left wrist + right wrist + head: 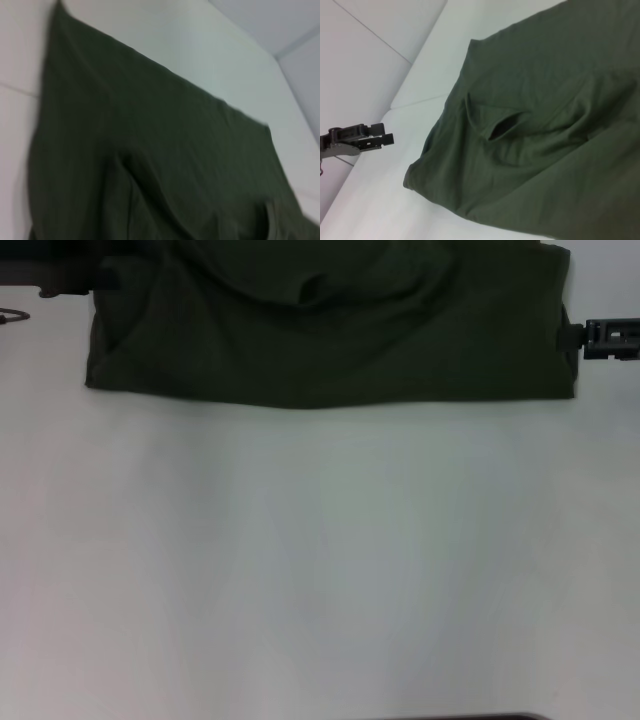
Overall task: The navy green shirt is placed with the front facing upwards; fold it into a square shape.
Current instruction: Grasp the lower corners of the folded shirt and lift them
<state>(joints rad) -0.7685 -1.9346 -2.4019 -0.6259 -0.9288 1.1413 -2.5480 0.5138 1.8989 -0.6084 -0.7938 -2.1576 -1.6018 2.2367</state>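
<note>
Upper left of the head view: the left gripper (60, 282) shows only as a dark shape at the shirt's left edge, and whether its claw is wide or closed cannot be told. Upper centre: the navy green shirt (330, 335) lies folded on the white table (320, 560), plain green side up, with a wrinkle near its middle. Upper right: the right gripper (572, 337) sits just beside the shirt's right edge; its claw state cannot be told.

I see the white surface (320, 570) carrying only the navy green shirt (330, 340), lying rumpled along its far edge.
</note>
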